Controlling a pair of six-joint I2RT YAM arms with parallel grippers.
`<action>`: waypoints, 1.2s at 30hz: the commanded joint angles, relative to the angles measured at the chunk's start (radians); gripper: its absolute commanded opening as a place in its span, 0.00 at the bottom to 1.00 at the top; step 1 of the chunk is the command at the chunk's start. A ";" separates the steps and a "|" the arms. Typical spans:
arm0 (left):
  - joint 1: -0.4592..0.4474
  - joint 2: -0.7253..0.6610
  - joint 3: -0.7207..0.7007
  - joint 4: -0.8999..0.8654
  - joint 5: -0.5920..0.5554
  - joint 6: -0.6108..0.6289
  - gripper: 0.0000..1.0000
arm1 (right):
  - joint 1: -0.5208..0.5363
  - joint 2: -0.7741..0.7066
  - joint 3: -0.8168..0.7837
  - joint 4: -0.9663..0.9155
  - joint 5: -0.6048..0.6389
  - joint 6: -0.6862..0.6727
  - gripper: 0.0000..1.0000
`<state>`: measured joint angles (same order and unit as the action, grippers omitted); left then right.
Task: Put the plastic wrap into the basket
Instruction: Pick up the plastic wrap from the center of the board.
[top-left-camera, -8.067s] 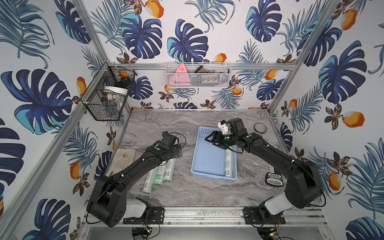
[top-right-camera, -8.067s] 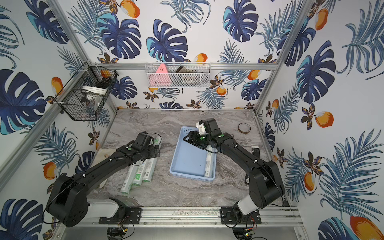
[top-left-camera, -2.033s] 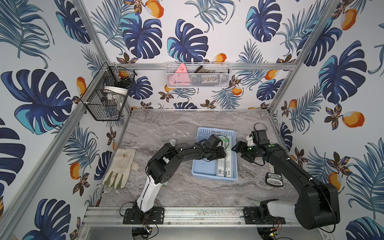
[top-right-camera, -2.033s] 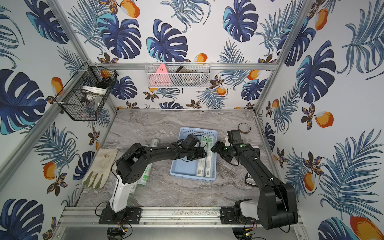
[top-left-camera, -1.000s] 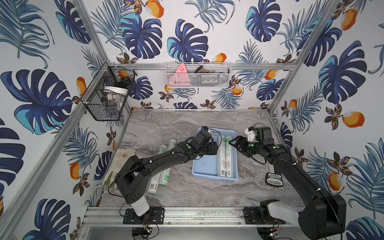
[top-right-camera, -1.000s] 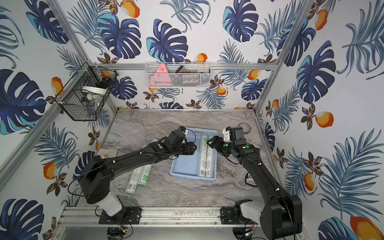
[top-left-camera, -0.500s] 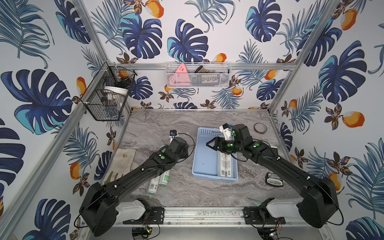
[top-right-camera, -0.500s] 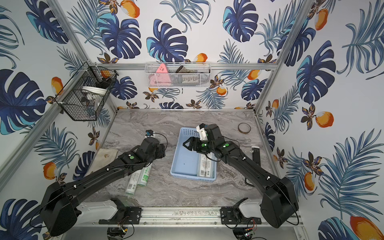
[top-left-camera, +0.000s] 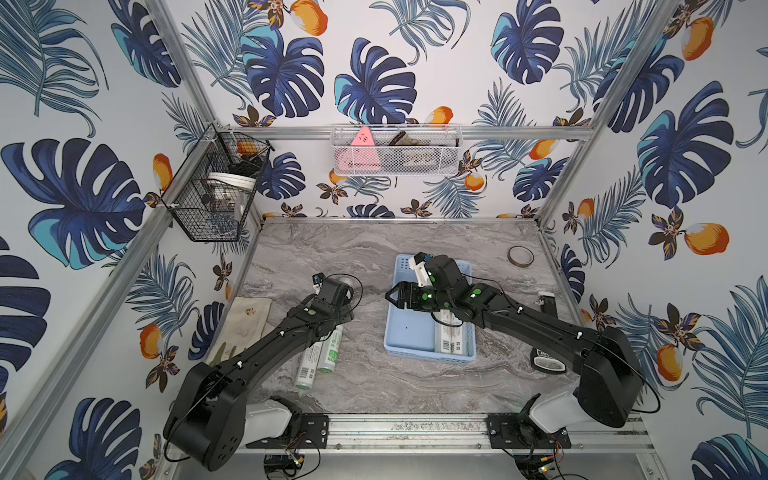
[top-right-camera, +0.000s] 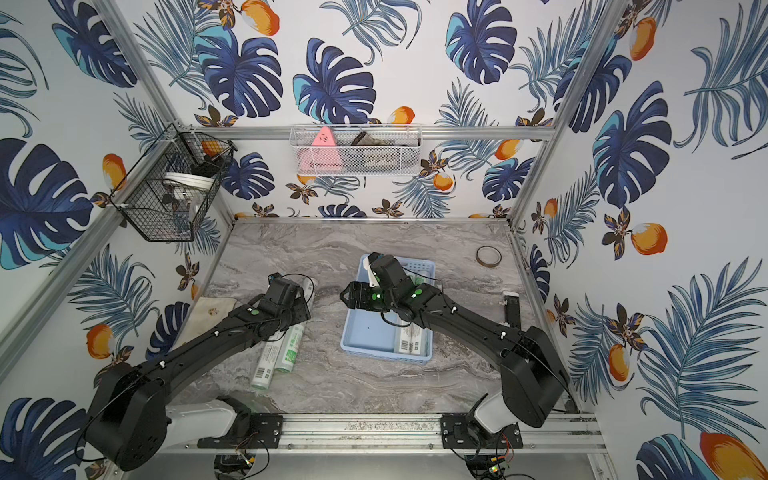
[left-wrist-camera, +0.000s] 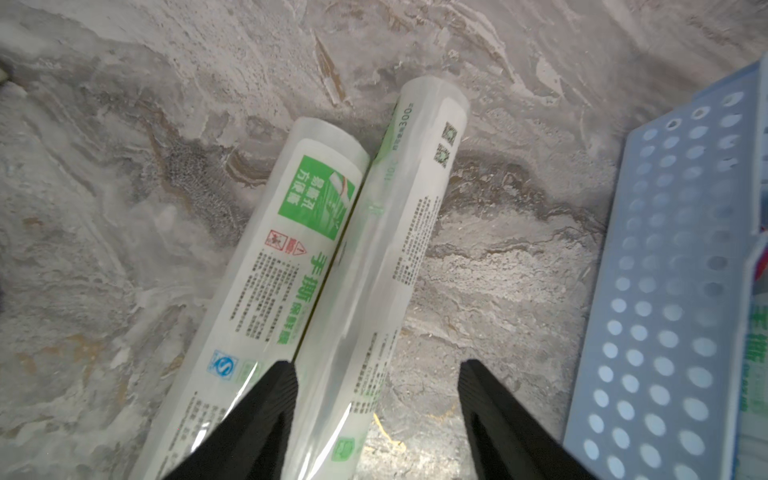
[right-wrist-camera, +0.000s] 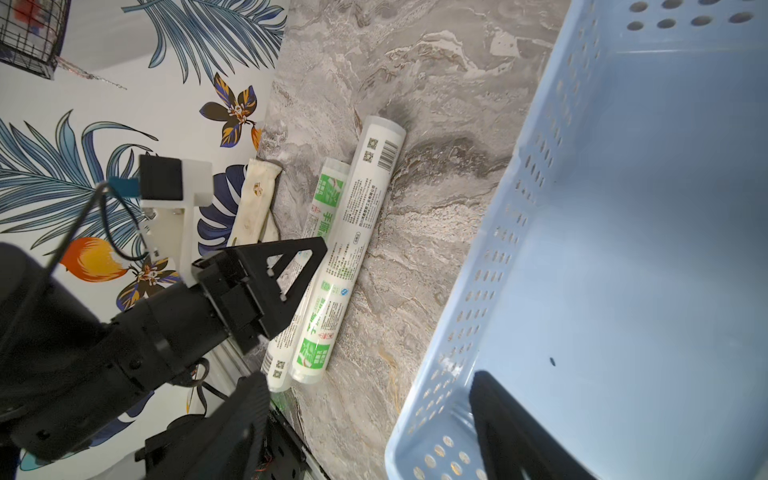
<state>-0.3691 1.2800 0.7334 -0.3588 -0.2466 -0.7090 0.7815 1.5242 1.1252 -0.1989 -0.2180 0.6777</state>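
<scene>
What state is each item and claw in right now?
Basket, upright on the table, partly filled.
Plastic wrap in basket, lying flat along one side.
Loose plastic wrap rolls, two, lying side by side on the table.
Left claw, open, empty, above the loose rolls.
Right claw, open, empty, well above the basket's wall.

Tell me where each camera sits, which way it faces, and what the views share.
Top views: high at the front, looking down at the table; the left arm and right arm show whole.
Left wrist: above the table, looking down at two plastic wrap rolls near the basket; left gripper open.
Right wrist: over the basket's edge, facing the left arm; right gripper open, above the wall.
Shared: both wrist views show those rolls and the basket.
</scene>
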 joint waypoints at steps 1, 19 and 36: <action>0.011 0.022 -0.002 -0.005 0.018 -0.014 0.70 | 0.013 0.024 0.041 -0.006 0.068 0.042 0.80; 0.019 0.141 -0.007 0.041 0.090 0.020 0.67 | 0.018 0.088 0.087 -0.032 -0.012 -0.014 0.80; 0.019 0.294 0.022 0.101 0.186 0.073 0.65 | 0.016 0.054 0.078 -0.081 0.066 -0.035 0.81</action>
<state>-0.3515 1.5505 0.7498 -0.2607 -0.0978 -0.6525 0.7975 1.5822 1.1988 -0.2497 -0.1722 0.6605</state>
